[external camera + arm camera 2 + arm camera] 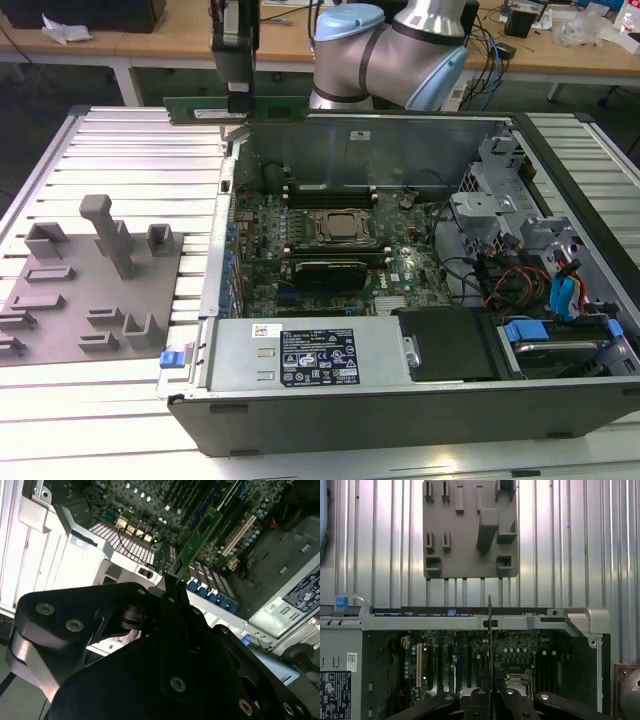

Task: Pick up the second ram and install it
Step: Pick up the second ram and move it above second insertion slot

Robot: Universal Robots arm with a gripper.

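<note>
We find the gripper (172, 580) clamped on the ram (198, 537), a narrow green stick that hangs over the open case. Beyond the ram we note the motherboard (150, 500), a row of blue clips (207, 594) and a labelled power supply (292, 597).

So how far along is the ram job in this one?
Pickup looks done: the claw is shut on the ram, holding it in the air, off the gray fixture plate. In hand: the stick hangs above the open computer case, at its wall on the exterior view's left. Left: the install; it sits in no slot on the motherboard.
</note>
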